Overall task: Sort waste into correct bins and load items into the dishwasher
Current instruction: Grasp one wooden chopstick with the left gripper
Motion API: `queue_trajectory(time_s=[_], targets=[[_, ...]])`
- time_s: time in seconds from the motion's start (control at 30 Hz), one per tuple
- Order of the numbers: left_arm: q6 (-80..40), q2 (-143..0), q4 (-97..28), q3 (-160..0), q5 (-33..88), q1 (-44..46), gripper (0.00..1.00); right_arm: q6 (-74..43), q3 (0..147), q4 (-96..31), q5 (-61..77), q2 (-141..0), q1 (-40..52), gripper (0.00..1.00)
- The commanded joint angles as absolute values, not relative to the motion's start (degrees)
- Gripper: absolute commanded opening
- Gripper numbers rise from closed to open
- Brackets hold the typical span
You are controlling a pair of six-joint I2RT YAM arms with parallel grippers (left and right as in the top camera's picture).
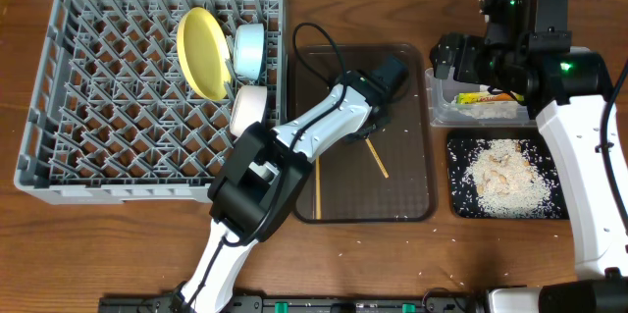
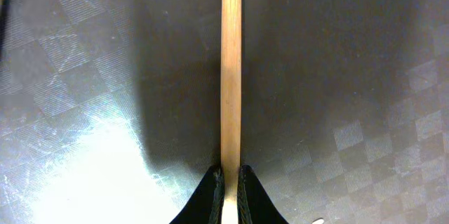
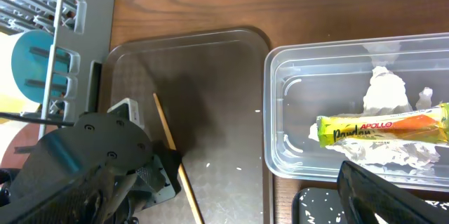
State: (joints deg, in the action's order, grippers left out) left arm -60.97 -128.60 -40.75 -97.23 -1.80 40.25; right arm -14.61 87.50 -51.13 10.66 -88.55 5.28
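Two thin wooden chopsticks: both are lying on the dark brown rectangular serving tray (image 1: 412, 190), a smooth plastic sheet with a faint checkered weave and rounded corners.
Gripped chopstick (image 2: 231, 76): it is running straight up the left wrist view from between the fingertips, with its long axis in line with the gripper. From overhead it is slanting out from under the wrist toward the tray's lower right.
Other chopstick (image 1: 319, 187): it is lying along the tray's left side, pointing front to back, apart from the first.
Left gripper (image 2: 229, 176): its black tapered fingers are clenching the gripped chopstick near its middle, low over the tray.
Right gripper (image 1: 453, 61): it is hanging spread wide, grasping nothing, above the clear rectangular plastic container (image 3: 280, 112).
Container contents: a green-and-yellow crinkled snack wrapper (image 3: 382, 127) is lying lengthwise across crumpled white paper (image 3: 386, 94).
Shallow black rectangular tray (image 1: 456, 205): it is sitting just beside the clear container and carrying a heap of loose white rice-like scraps (image 1: 505, 178).
Large grey plastic dish rack (image 1: 98, 107): it is sitting left of the brown tray, its pegs standing in a grid. A round yellow plate (image 1: 201, 53) and a light blue bowl (image 1: 247, 48) are standing on edge in it, with a white bowl (image 1: 248, 109) just below them.
Wood-grain table (image 1: 373, 254): a few stray grains are lying on it.
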Motion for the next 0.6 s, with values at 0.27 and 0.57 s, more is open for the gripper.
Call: queue_trajectory(time_s=[0.27,0.57], targets=[[-32.01,-114.17,-41.58,-98.24,-1.72,35.97,0.07,-14.31,88.05,-51.05,10.55,-88.71,5.65,0.99],[-13.15,-94.85,-52.05,-98.21,-10.59,26.59,0.07,-14.31,88.05,-51.05,10.55,-88.71,5.65,0.99]])
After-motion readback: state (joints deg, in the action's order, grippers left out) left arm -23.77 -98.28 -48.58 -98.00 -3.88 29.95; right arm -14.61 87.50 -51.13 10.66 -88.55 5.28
